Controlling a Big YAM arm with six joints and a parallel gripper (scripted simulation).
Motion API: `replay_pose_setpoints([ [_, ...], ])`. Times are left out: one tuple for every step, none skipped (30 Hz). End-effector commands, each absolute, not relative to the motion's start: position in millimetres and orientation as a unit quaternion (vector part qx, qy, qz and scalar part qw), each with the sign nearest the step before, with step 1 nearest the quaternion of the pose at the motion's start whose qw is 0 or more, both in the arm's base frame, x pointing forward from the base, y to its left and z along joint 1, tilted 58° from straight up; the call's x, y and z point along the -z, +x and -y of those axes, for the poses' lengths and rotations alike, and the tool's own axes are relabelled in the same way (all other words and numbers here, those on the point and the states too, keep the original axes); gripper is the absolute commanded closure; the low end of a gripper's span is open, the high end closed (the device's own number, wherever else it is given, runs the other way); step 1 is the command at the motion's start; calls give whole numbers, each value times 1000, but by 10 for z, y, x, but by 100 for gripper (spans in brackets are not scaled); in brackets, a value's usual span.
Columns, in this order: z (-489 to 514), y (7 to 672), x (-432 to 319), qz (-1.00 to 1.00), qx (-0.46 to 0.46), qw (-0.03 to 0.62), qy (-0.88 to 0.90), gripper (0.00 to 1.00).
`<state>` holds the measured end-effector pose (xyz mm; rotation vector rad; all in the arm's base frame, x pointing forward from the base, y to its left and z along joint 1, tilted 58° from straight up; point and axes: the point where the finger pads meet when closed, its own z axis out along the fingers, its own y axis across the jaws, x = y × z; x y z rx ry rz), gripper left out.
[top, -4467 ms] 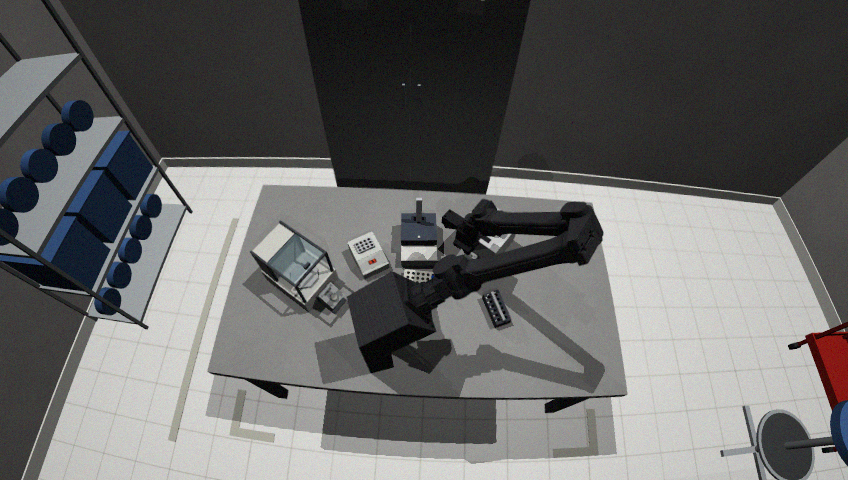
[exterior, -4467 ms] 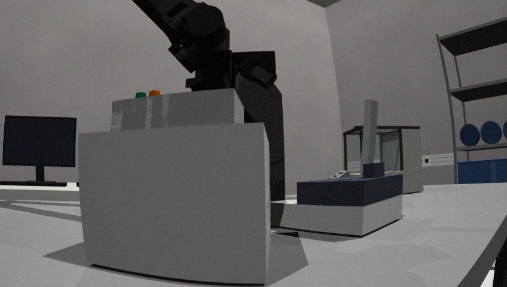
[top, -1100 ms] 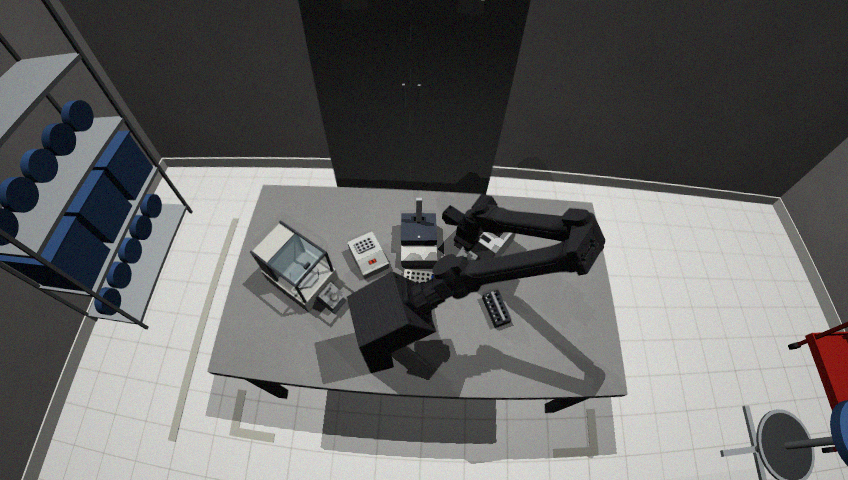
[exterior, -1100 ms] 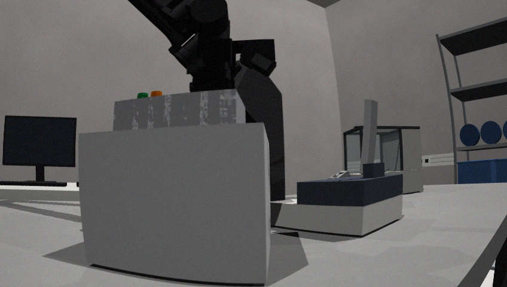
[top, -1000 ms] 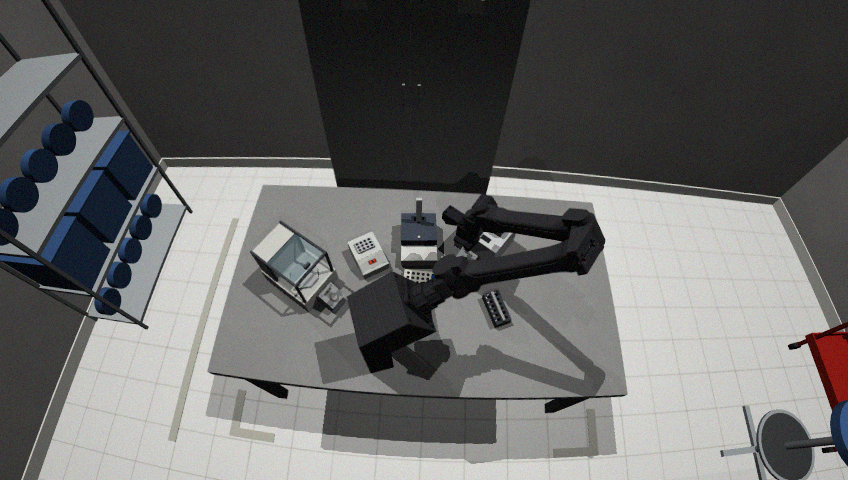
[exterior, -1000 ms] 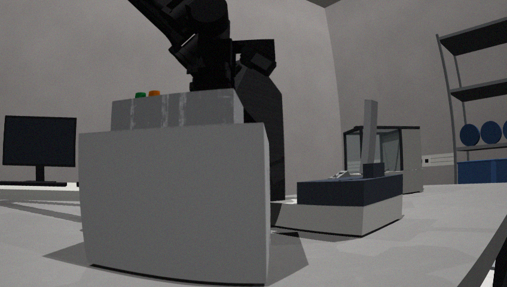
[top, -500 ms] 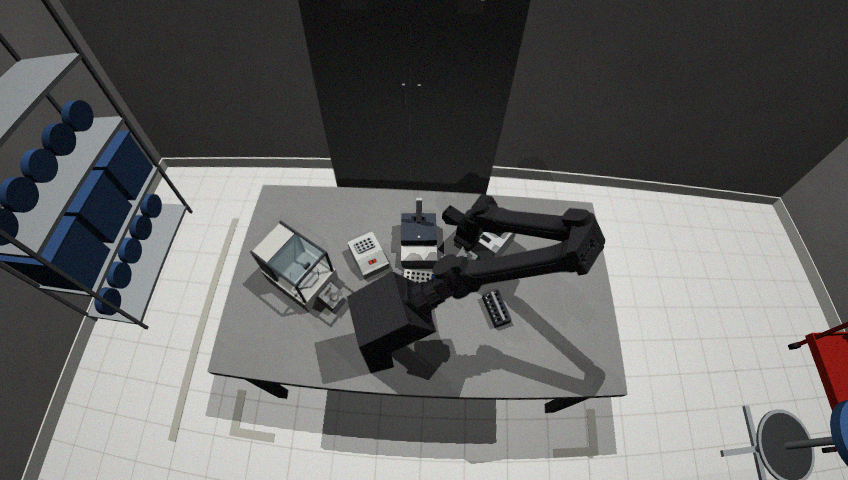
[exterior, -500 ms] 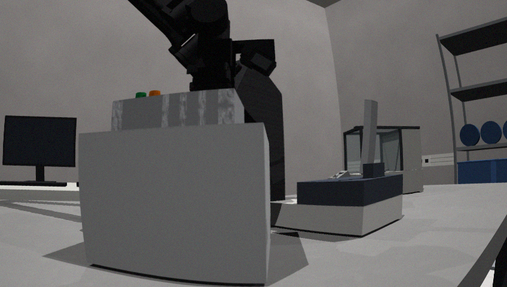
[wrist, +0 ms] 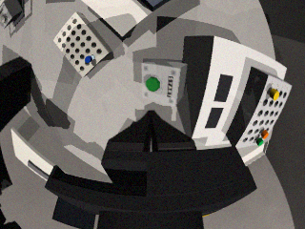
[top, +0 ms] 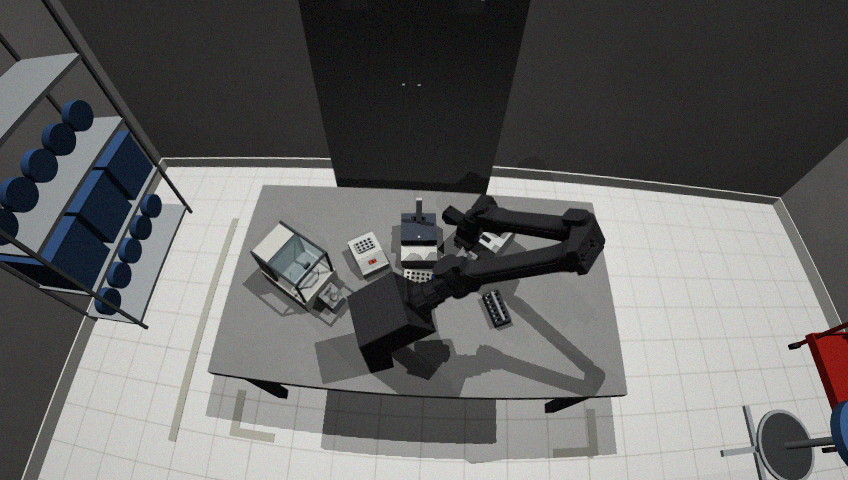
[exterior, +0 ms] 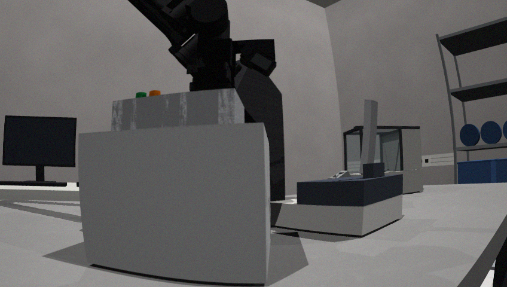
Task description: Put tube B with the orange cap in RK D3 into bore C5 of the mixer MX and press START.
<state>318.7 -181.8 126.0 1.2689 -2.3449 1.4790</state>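
Note:
In the wrist view my gripper (wrist: 151,114) is shut and empty, just in front of the green START key (wrist: 152,84) on the mixer's sloping front. Both lamp windows (wrist: 222,88) on the mixer's white top are dark. Tube B's orange cap (wrist: 264,135) sits in the mixer's perforated shaking block (wrist: 264,112), beside a green cap (wrist: 260,141); a yellow cap (wrist: 274,93) stands further along. In the exterior view the orange cap (exterior: 154,92) and green cap (exterior: 140,94) stick up just above the block (exterior: 177,110) on the mixer (exterior: 174,199).
The tube rack (wrist: 78,43) holds a blue-capped tube (wrist: 88,59). The spectrophotometer (exterior: 348,202) stands beside the mixer, the balance (exterior: 384,152) behind it. From above I see the dry block (top: 367,252) and the magnet block (top: 495,308); the arm (top: 523,243) spans the mixer.

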Motion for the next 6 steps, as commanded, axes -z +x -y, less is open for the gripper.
replay_pose_setpoints([
  [1823, 3175, -1203, 767, -481, 51, 420, 100],
  [1823, 3175, -1203, 767, -481, 51, 420, 100],
  [1823, 3175, -1203, 767, -481, 51, 420, 100],
  [1823, 3175, -1203, 767, -481, 51, 420, 100],
  [1823, 3175, -1203, 767, -481, 51, 420, 100],
  [1823, 3175, -1203, 767, -481, 51, 420, 100],
])
